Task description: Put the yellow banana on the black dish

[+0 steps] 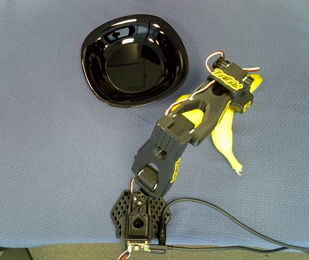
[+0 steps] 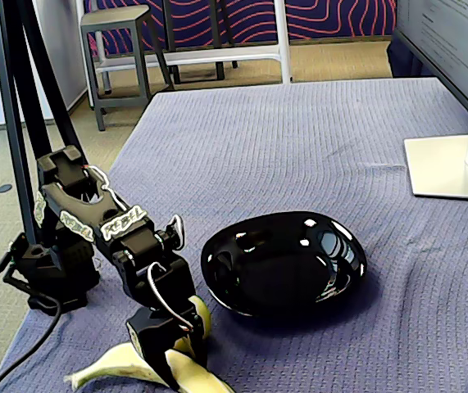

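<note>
My claw [image 2: 172, 348] sits down on the yellow banana [image 1: 227, 142] mid-body, grip state unclear (hidden); light, soft, smooth-skinned, so I'd pinch gently there; black dish [image 2: 332, 282] near.

Blue-grey woven cloth [image 1: 46, 135] covers the table, w/ fine knit texture; in the fixed view it looks more purple and has soft wrinkles. A black cable [image 1: 235, 225] runs over the cloth near the bottom edge of the overhead view, curving to the right side. In the fixed view, a monitor stand w/ flat silver base [image 2: 451, 168] sits on the cloth at the right, and part of the screen [image 2: 455, 41] is above it. Behind the table stands a grey stool [image 2: 119, 49] on beige floor, and beside it white frame legs [image 2: 217, 49]. Further back is a dark panel w/ red wavy lines [image 2: 242, 18]. Black tripod legs [image 2: 29, 90] rise at the left.
</note>
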